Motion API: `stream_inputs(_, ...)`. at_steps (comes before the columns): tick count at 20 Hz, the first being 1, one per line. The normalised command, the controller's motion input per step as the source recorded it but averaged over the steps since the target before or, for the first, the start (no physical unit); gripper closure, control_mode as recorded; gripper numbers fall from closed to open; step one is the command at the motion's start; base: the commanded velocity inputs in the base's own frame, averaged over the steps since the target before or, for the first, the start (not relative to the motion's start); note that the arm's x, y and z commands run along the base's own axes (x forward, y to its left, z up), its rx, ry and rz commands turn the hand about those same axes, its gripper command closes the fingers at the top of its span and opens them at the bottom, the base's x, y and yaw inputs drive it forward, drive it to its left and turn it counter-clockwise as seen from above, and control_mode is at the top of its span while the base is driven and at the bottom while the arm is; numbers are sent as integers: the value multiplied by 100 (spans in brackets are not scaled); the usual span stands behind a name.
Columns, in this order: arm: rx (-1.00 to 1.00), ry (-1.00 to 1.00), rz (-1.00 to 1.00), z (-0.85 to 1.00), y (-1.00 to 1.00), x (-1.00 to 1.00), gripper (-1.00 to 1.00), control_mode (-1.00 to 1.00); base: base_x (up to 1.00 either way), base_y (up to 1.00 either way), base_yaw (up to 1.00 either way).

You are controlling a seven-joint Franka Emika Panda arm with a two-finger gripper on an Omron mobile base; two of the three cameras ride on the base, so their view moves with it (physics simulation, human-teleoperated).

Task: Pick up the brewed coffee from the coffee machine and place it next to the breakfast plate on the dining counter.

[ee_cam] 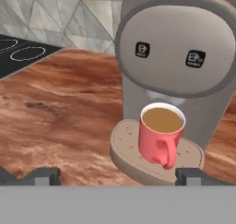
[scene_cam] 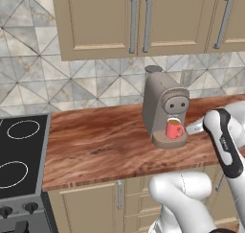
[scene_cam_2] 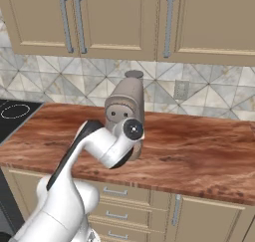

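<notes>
The red coffee mug (ee_cam: 160, 134) stands upright on the round brown base of the coffee machine (ee_cam: 179, 52), under its spout, with brown coffee up near its white-edged rim. In the hand view its handle faces toward me, a little to the right. My pincer (ee_cam: 117, 176) is wide open and grips nothing: the two dark fingertips (ee_cam: 44, 176) stand far apart at the bottom of that view, with the mug beyond them and nothing touching it.

In the left base view the mug (scene_cam: 174, 128) sits in the machine's (scene_cam: 165, 107) recess, handle toward the right, and my forearm comes in from the right, just beside the machine. The machine stands on the wood-grain kitchen counter before the tiled backsplash (scene_cam: 57, 78), beneath the beige wall cabinets (scene_cam: 139, 16). A black cooktop (scene_cam: 21, 150) lies at the counter's left end.

In the right base view my arm crosses in front of the coffee machine (scene_cam_2: 128, 99).
</notes>
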Motion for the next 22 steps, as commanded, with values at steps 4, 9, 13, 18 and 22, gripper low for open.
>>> stream_inputs(4,7,0,3,-28,-44,29,-100,-100,0,0,0)
stream_inputs(9,1,-1,8,-37,-19,31,-100,-100,0,0,0)
stream_inputs(13,5,-8,9,-29,0,29,-100,-100,0,0,0)
stream_inputs(18,3,-9,9,-15,0,15,-100,-100,0,0,0)
stream_inputs(22,1,-6,9,-17,0,19,-100,-100,0,0,0)
